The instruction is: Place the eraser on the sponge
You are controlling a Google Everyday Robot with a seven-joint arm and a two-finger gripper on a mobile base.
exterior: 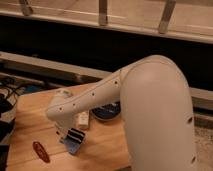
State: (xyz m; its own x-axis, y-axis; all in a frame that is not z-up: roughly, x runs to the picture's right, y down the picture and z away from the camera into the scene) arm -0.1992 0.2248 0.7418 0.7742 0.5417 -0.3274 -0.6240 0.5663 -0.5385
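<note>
My gripper [75,135] hangs at the end of the white arm, low over the front left part of the wooden table [35,120]. Directly under it and partly covered by it lies a blue sponge [71,147]. A small whitish block, apparently the eraser [83,120], sits on the table just behind and to the right of the gripper, next to the arm's wrist. I cannot make out whether the gripper touches either object.
A dark blue round dish [107,113] lies behind the eraser, partly hidden by the arm. A red oval object [41,151] rests near the table's front left edge. Dark cables [7,95] lie off the table's left side. A counter ledge [60,67] runs behind.
</note>
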